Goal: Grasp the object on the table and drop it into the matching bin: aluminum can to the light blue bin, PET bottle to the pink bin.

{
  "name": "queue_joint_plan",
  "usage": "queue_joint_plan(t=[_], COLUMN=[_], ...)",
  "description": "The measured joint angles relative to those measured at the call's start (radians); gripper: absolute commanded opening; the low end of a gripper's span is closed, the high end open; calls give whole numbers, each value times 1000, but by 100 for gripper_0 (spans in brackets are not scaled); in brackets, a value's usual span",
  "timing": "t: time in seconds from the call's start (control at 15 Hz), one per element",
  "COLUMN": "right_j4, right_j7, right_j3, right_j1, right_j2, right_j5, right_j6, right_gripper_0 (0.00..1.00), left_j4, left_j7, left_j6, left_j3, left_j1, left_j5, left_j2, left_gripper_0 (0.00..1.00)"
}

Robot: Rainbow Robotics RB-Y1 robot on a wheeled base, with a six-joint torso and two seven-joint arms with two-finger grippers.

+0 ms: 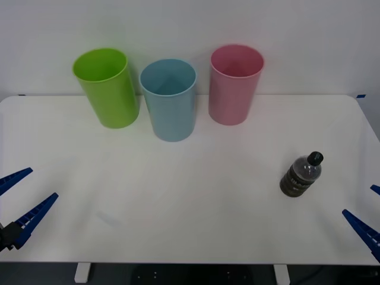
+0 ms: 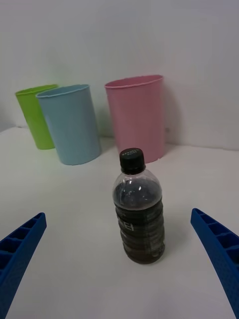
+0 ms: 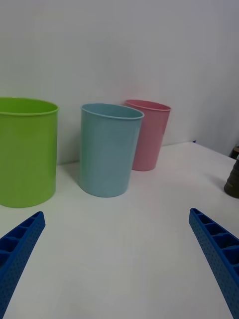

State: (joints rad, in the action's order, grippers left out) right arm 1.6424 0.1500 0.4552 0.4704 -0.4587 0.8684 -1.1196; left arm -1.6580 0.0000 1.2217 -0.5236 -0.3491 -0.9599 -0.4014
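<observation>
Blue, ribbed, tapering fingers (image 2: 219,249) on each pincer

You have bright, even, diffuse light across the wide white bench (image 1: 178,196). Shadows are faint and soft beside the tall pink plastic bin (image 1: 235,84) and the small dark-liquid plastic bottle (image 2: 138,208). No harsh glare anywhere.

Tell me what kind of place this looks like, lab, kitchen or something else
Probably a lab or test bench set up for a sorting trial, not a kitchen: a bare white table against a plain wall, three coloured bins in a row including the pink bin, and one PET bottle.
</observation>
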Motion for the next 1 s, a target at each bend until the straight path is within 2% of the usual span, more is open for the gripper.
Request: queue_joint_plan(t=[0.4,0.73,1.0], right_j4=[0,-11,-99], right_j7=[206,233,248], right_j3=[-96,-160,-195], right_j1=[29,30,-32], right_j2=[0,4,12], right_j5=[-62,-77,-76], right_j6=[162,265,282], right_gripper_0=[100,100,100], left_j4=[0,0,0], left_j7=[0,0,0], left_j6=[0,0,0], left_j3=[0,0,0], left_j1=[0,0,0], left_j5=[0,0,0], left_j2=[0,0,0], left_gripper_0=[100,100,100])
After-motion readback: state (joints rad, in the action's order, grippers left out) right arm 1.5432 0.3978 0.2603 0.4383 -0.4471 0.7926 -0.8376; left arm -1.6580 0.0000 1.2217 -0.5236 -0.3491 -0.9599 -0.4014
